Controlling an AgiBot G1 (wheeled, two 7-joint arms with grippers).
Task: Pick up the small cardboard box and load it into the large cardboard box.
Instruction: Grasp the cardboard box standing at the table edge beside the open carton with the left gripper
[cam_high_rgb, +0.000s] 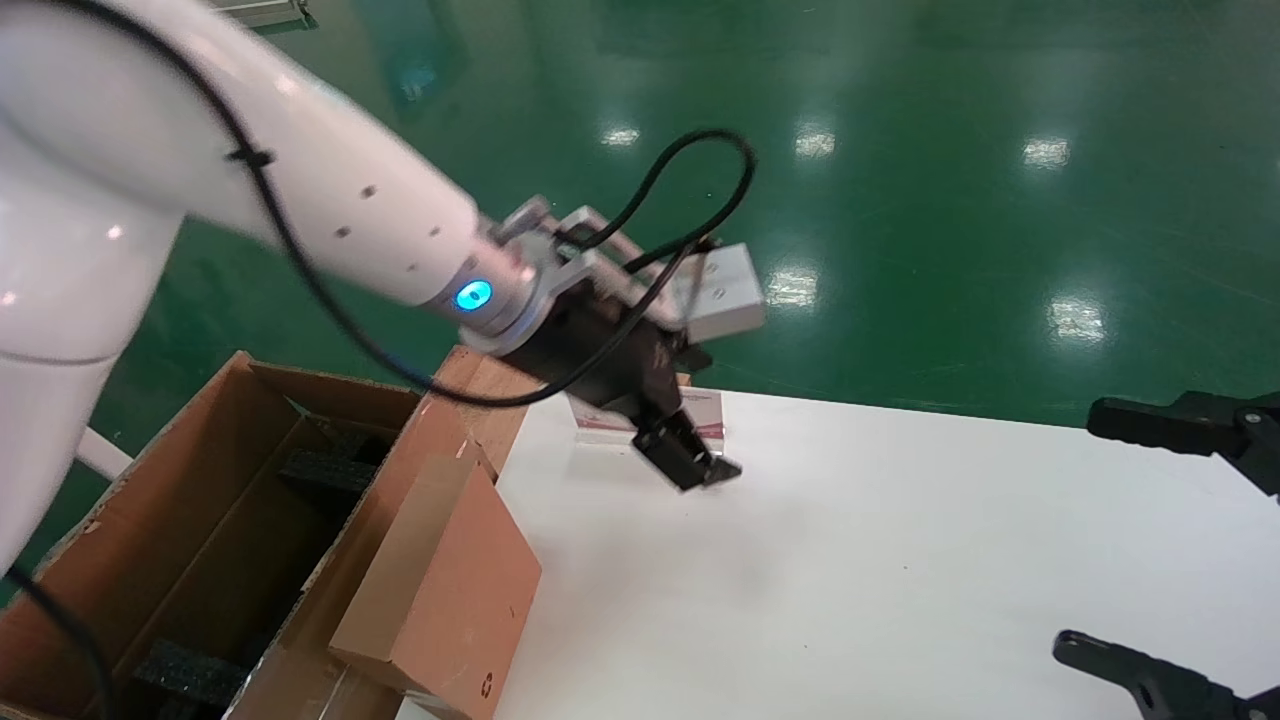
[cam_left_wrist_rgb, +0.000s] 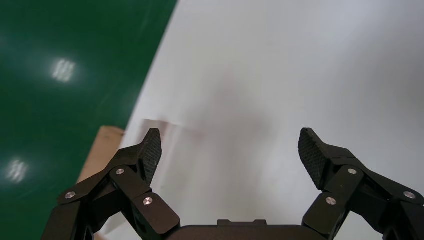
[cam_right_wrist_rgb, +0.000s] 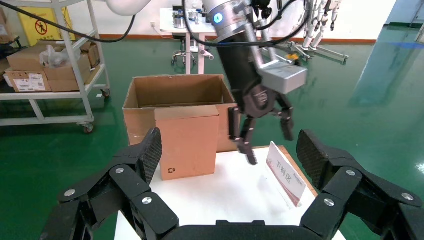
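Both grippers empty, jaws wide: left gripper (cam_high_rgb: 690, 462) mid-frame, right gripper (cam_high_rgb: 1160, 540) at right edge. Small box (cam_high_rgb: 440, 590) lower left, leaning against large box (cam_high_rgb: 170, 520). Risk: a clumsy grasp topples it.

The left arm reaches forward from the robot's left shoulder, over the far left corner of the white table (cam_high_rgb: 900, 560). Its left gripper (cam_high_rgb: 690, 462) points down, fingers spread wide, holding nothing. The right gripper (cam_high_rgb: 1130, 545) sits at the table's right edge, fingers also spread apart and empty.
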